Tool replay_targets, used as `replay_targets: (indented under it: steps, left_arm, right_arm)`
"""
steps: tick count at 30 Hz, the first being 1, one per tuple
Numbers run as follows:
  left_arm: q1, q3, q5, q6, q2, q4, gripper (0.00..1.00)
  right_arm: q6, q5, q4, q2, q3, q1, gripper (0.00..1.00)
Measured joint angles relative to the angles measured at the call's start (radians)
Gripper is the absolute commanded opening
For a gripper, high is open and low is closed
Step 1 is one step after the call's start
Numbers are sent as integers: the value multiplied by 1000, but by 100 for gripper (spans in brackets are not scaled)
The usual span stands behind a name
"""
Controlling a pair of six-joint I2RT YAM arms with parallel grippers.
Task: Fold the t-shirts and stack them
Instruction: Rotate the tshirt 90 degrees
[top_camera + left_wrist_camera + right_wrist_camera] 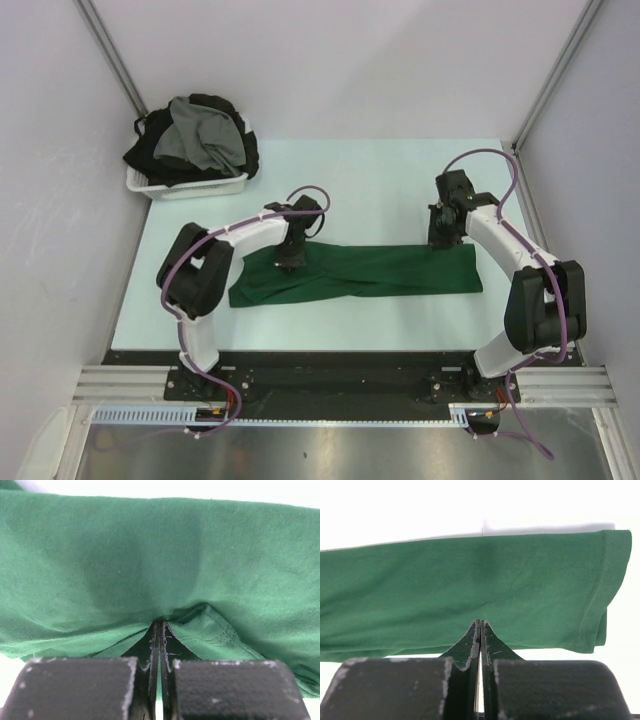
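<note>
A dark green t-shirt (380,272) lies as a long folded strip across the middle of the table. My left gripper (290,262) points down onto its left part. In the left wrist view this gripper (160,622) is shut, with the green cloth (125,555) puckered into its tips. My right gripper (440,240) stands at the strip's far edge near the right end. In the right wrist view it (480,621) is shut, its tips hovering above the flat green cloth (420,590). A grey t-shirt (205,135) and black t-shirts (150,152) lie heaped at the back left.
The heap sits in a white plastic basket (190,187) at the table's back left corner. Grey walls enclose the table on the left, right and back. Both arm bases stand on the rail at the near edge.
</note>
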Motion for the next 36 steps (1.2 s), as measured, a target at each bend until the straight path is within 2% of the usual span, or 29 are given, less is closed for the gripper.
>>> replay_targets:
  steps: [14,26,36]
  left_arm:
    - [32,150,30,32,115,-129,0]
    - [89,217,81,69,164,-150,0]
    - [97,382,80,107,275,-262,0]
  right_arm:
    - [-3,0,-7,0,0,-5,0]
    - [-4,0,-8,5,0,-6,0]
    - [-4,-1,-10,17,0,-6,0]
